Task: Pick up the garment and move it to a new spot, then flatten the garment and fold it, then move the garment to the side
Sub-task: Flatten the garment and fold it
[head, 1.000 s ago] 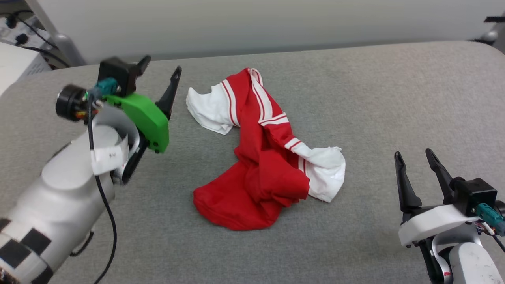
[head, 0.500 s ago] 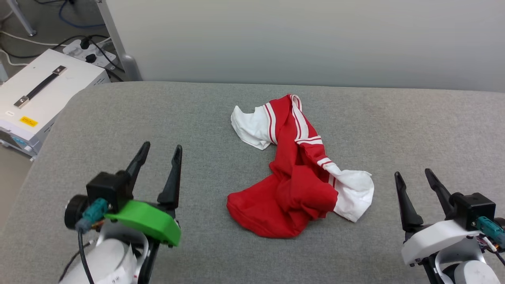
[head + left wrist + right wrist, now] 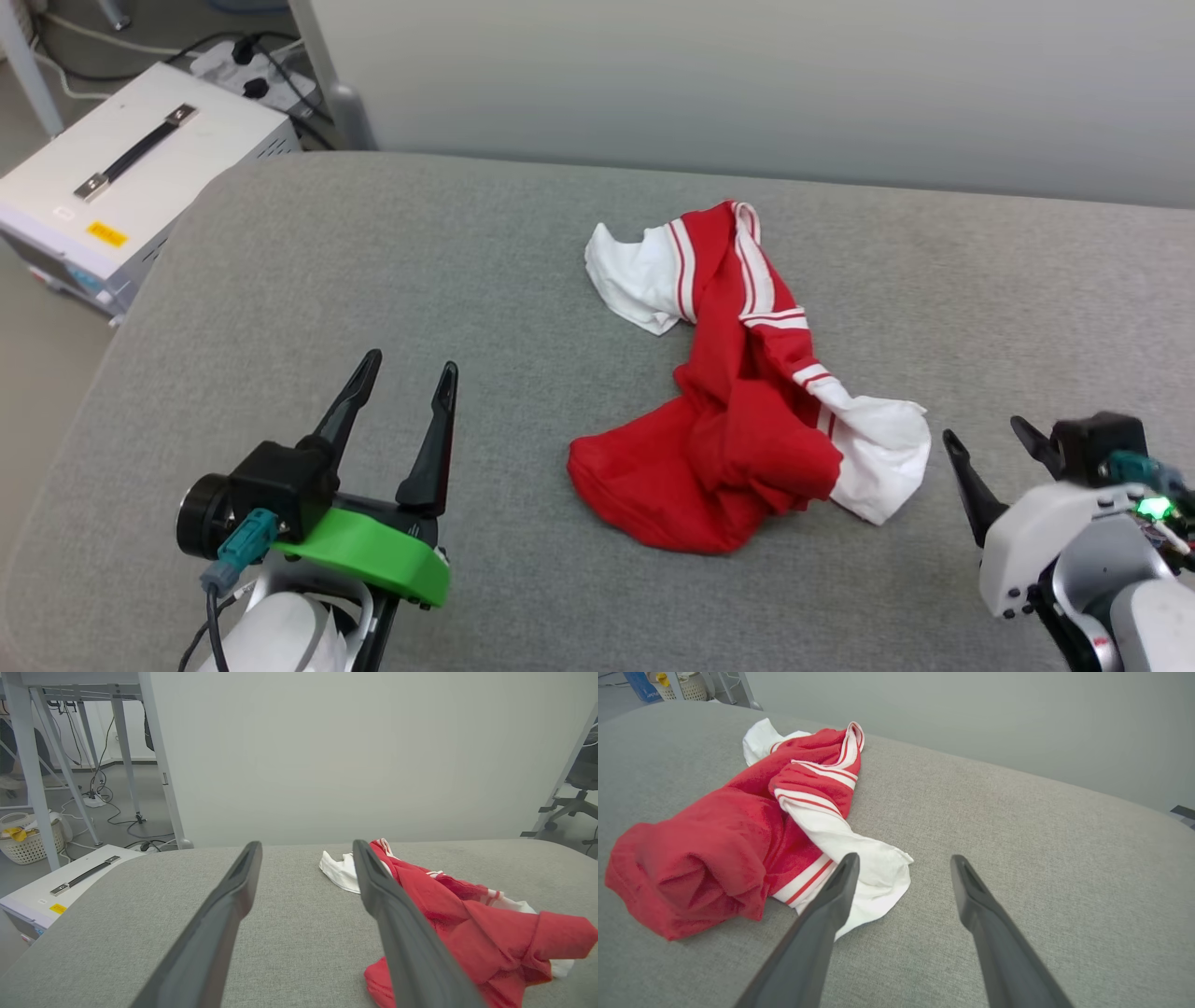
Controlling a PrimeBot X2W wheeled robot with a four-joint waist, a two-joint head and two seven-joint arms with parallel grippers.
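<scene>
Left gripper (image 3: 412, 361): I am holding its two fingers spread wide with nothing between them, high over the grey padded surface (image 3: 308, 280) and well to the left of the garment (image 3: 738, 448).
Right gripper (image 3: 982, 429): I am holding this one parted and empty too, just beside the near white sleeve (image 3: 882, 457) and not touching it.
Garment: it is lying crumpled near the middle of the surface. The red body is bunching at my end, the far white sleeve (image 3: 635, 275) is trailing away from me, and no print is showing.
Why so placed: I am flanking the heap with both jaws open, so that either arm is free to take it.
Step in hand: I am judging this as the approach to the first pick-up. Moving, flattening and folding are all waiting.
Next move: I am leaning toward the right arm, since that sleeve is lying closest.
Risk: pinching only one loose layer is likely to leave the rest dragging.
</scene>
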